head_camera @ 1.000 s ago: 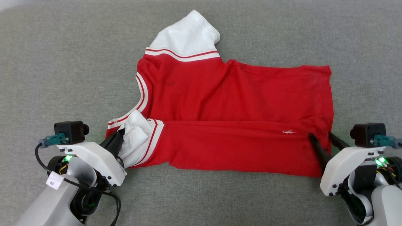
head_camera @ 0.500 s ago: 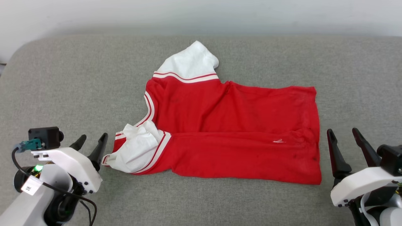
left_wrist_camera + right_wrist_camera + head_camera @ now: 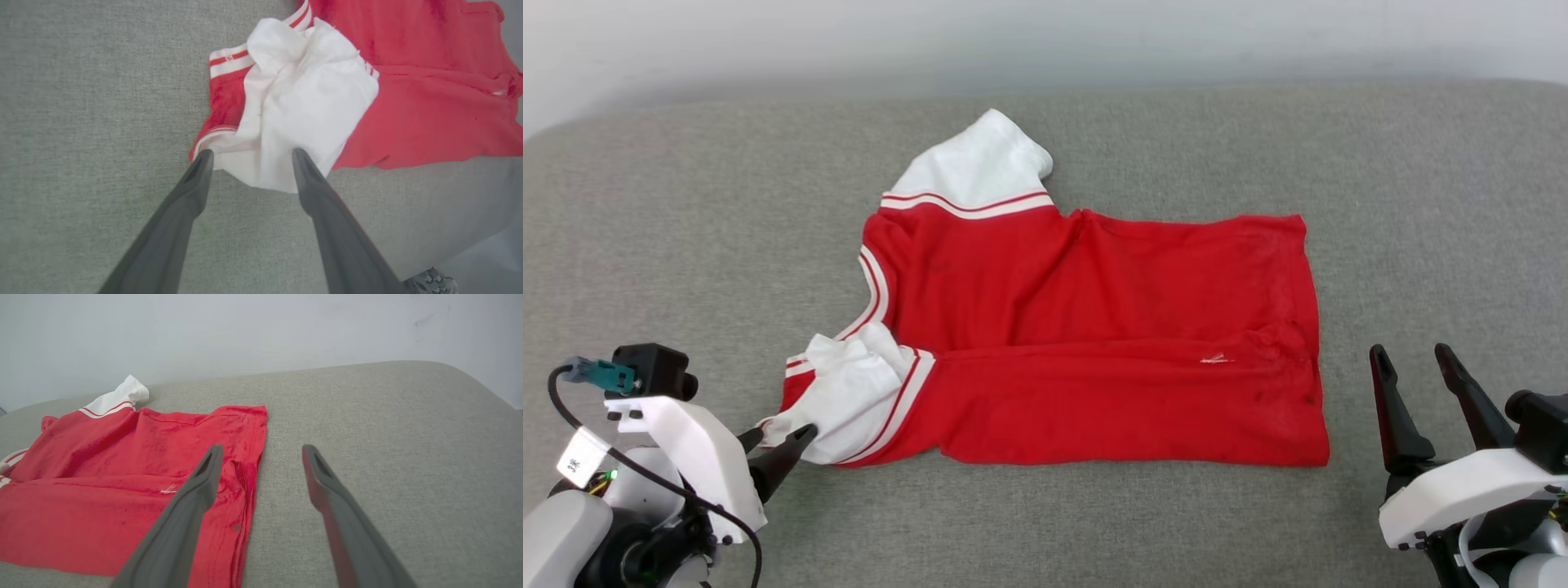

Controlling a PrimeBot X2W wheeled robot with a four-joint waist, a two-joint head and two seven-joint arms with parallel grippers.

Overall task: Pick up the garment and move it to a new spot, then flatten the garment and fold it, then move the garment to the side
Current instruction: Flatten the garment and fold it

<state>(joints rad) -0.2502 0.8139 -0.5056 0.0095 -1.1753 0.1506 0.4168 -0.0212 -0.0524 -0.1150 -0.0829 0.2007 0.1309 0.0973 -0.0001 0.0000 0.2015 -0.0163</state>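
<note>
Red jersey (image 3: 1094,343) lay spread mid-cushion on the grey upholstery (image 3: 670,245), hem toward the robot's right and white lining turned out at the left end. Left gripper (image 3: 780,434) stood wide and empty, tips at the near lining flap (contact unclear). Right gripper (image 3: 1410,353) was also wide and empty, just beside the hem.

Red garment (image 3: 1094,343) — folded, flat on grey cushion (image 3: 686,245).

A grey woven cushion (image 3: 686,245) with rounded corners lies before a plain pale wall (image 3: 1045,41).
</note>
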